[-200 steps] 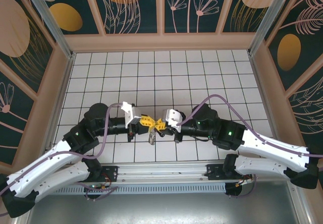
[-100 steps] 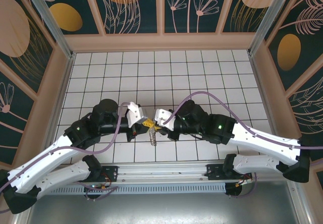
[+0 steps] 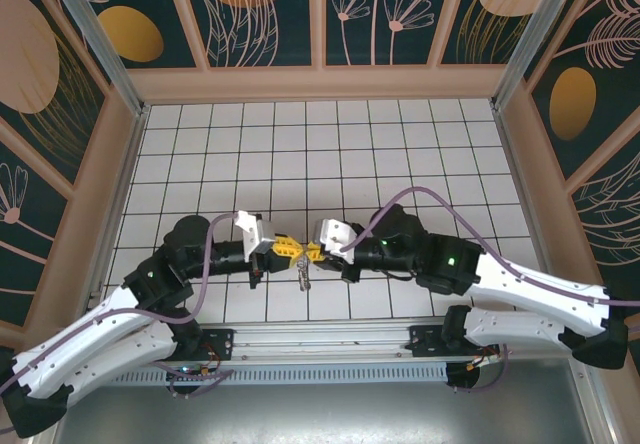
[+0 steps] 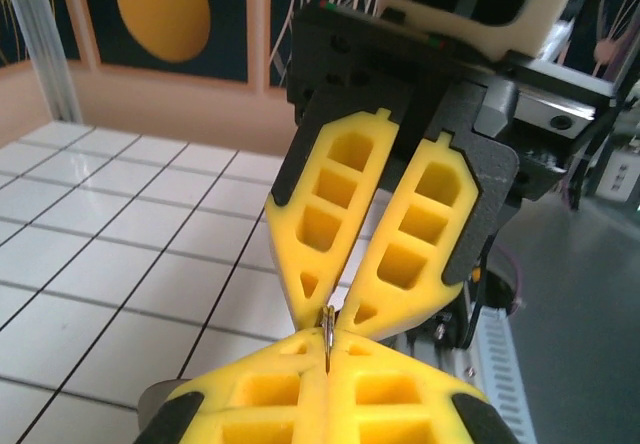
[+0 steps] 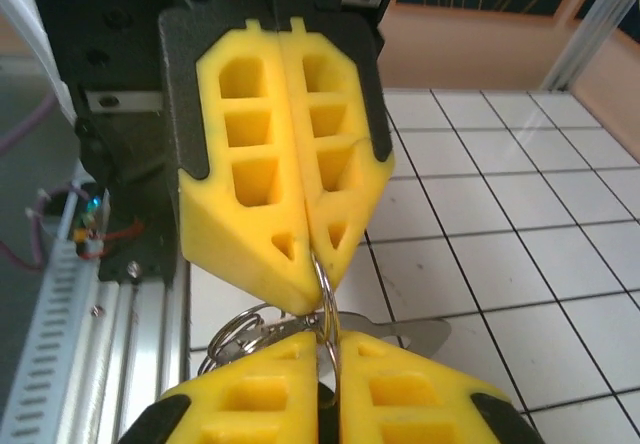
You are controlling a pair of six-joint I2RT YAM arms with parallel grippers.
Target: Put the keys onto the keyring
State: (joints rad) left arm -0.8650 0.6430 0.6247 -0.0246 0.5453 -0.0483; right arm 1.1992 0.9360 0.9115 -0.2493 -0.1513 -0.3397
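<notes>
Yellow-fingered left gripper (image 4: 327, 349): pressed closed on thin silver wire keyring (image 5: 326, 294), above white tiled table (image 3: 400, 144) | yellow-fingered right gripper (image 5: 328, 342): fingers a slit apart around same ring, grip unclear | pale silver flat key (image 5: 405, 336): just beneath ring | advice: hold ring steady, slide key slowly along coil.

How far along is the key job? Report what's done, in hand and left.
Done: a key hangs below the keyring, so it seems to be on it. In hand: the left gripper is shut on the keyring. The right gripper has a fingertip on each side of it, but its grip is unclear. Left: check that the key is fully threaded, which the pictures don't show, then release.
</notes>
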